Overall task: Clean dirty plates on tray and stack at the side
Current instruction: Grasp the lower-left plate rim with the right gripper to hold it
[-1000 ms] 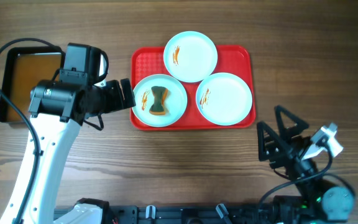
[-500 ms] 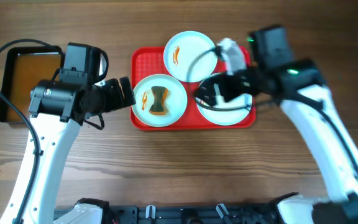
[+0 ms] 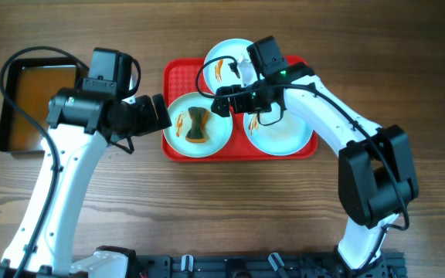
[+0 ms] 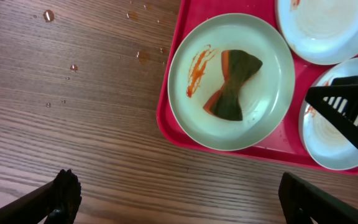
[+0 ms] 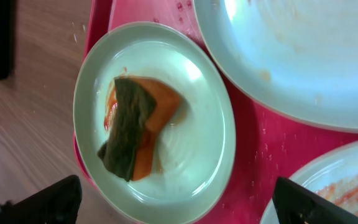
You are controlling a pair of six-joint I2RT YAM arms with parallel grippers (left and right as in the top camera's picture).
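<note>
A red tray (image 3: 174, 74) holds three pale plates with orange sauce smears. The front-left plate (image 3: 216, 133) carries a green and orange sponge (image 3: 198, 124), also seen in the left wrist view (image 4: 234, 84) and the right wrist view (image 5: 135, 124). The back plate (image 3: 242, 73) and the right plate (image 3: 288, 127) are bare. My right gripper (image 3: 222, 103) is open, hovering over the front-left plate's right rim. My left gripper (image 3: 161, 114) is open, just left of the tray over the table; its fingertips (image 4: 179, 196) frame bare wood.
A black bin (image 3: 6, 116) with a brown inside stands at the far left of the wooden table. Water drops (image 4: 73, 67) lie on the wood left of the tray.
My right arm swung from the front right corner up over the tray, and its gripper now sits further left, over the sponge plate. My left arm has shifted slightly right.
</note>
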